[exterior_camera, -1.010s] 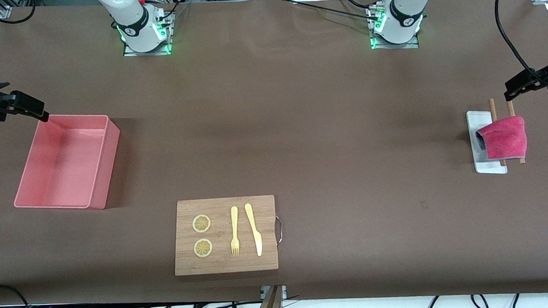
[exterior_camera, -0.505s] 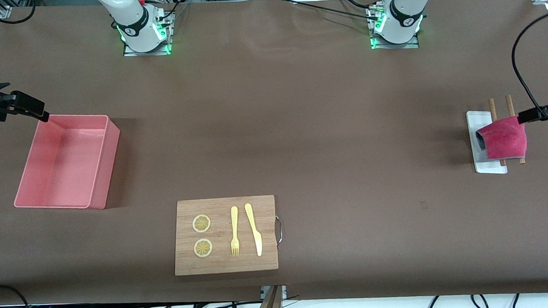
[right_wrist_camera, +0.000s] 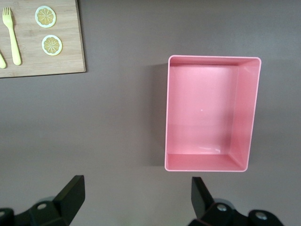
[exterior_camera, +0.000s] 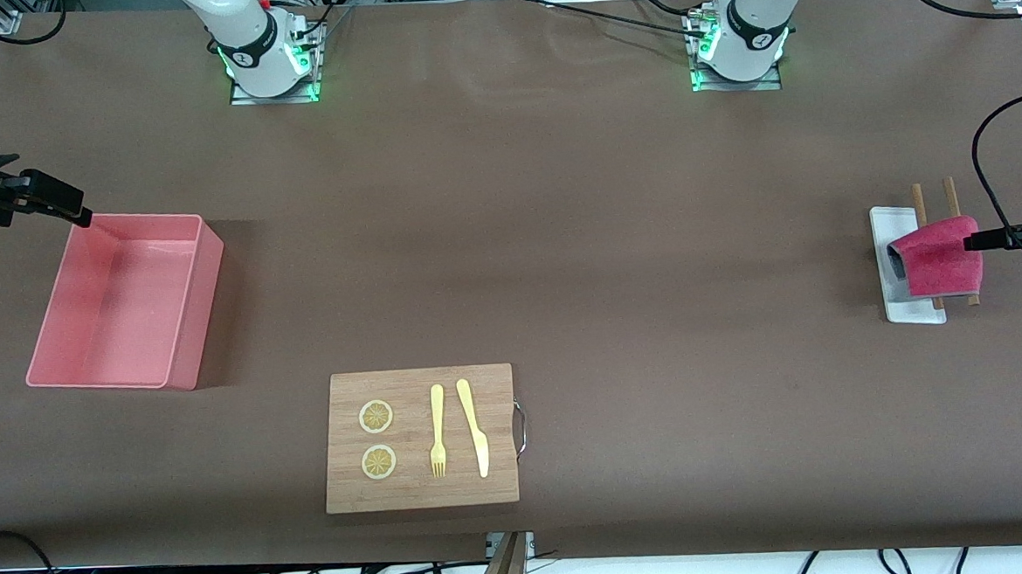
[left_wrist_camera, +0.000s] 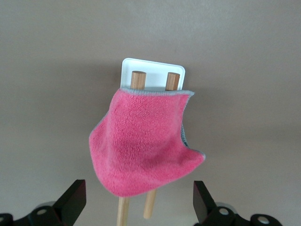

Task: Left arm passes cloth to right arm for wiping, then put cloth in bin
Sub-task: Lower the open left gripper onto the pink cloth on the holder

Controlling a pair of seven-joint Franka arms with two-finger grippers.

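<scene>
The cloth is draped over two wooden sticks that rest across a small white tray, at the left arm's end of the tabletop. In the left wrist view the cloth is seen hanging over both sticks, with the tray under their ends. A grey edge is shown along the cloth's border.

The left gripper is held in the air just beside the cloth, at the edge of the front view. Its two fingers are spread wide apart, and nothing is held between them. The cloth is not touched by them.

The bin is placed at the right arm's end of the tabletop, well apart from the cloth. Nothing is seen inside it. The right gripper is held up over the bin's corner that is farther from the front camera, and it waits there. Its fingers are also spread wide, and nothing is gripped.

A wooden cutting board is laid nearer to the front camera, between the bin and the tray. Two lemon slices, a yellow fork and a yellow knife are set on it.
</scene>
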